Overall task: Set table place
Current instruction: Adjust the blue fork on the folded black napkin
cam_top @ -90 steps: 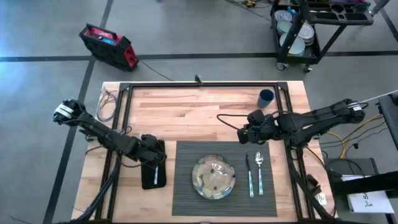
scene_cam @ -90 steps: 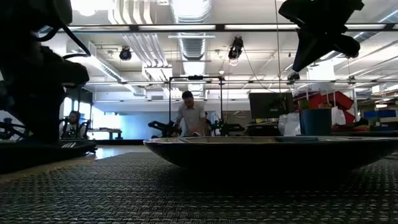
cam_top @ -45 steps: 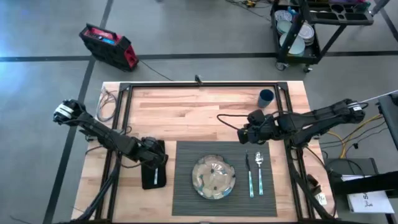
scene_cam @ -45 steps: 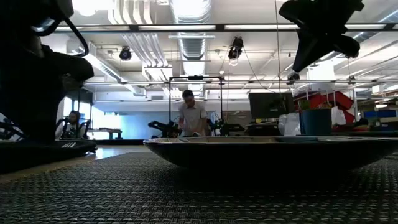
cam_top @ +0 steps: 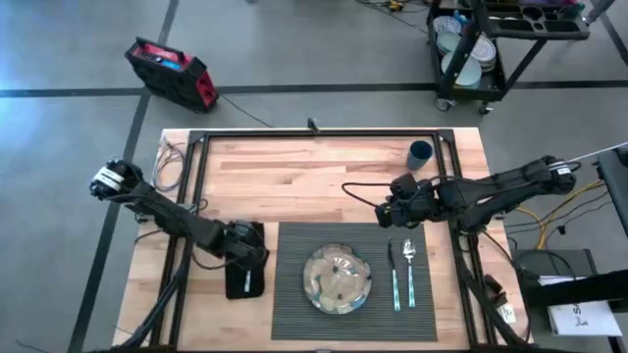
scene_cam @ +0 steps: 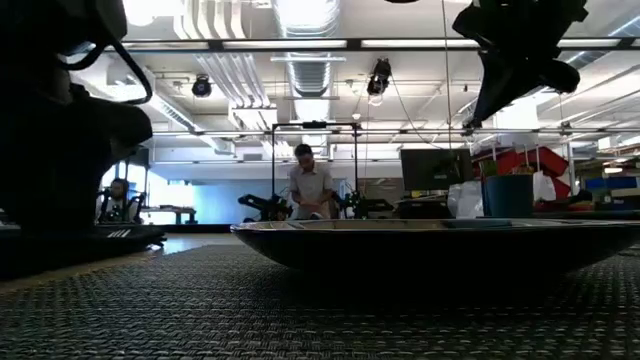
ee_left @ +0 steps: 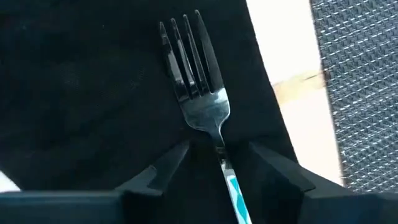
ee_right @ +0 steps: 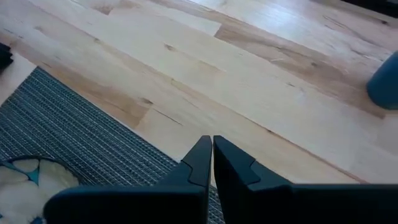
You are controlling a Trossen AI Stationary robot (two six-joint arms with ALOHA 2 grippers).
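Now the fork (ee_left: 200, 99) step looks to be in hand: the left gripper (ee_left: 217, 158) sits low over the black napkin (cam_top: 241, 277), left of the placemat (cam_top: 294, 294), w/ its fingers spread either side of the fork's neck, not visibly pinching it; so released, or about to let go. The fork lies flat on the napkin, tines pointing away from the gripper, blue-patterned handle running back between the fingers; in the left wrist view a strip of bare tabletop (cam_top: 294, 176) separates the napkin from the ribbed mat.

Place setting seems nearly complete, judging by layout: glass plate (cam_top: 336, 279) centred on the placemat; knife (cam_top: 392, 275) and spoon (cam_top: 409, 270) side by side on the mat's right part; blue cup (cam_top: 420, 153) on the wood at the far right, well apart from the mat.

Right gripper (ee_right: 211, 163) hovers over the tabletop just beyond the mat's far right corner, near the knife and spoon tips; fingers pressed together, holding nothing; waiting, probably.

Next move, as I judge it: left arm lifts straight up, fingers kept wide so they don't drag the fork or rumple the napkin; then retreats to the left. Risk: a finger catching the handle and skewing the fork off the cloth.
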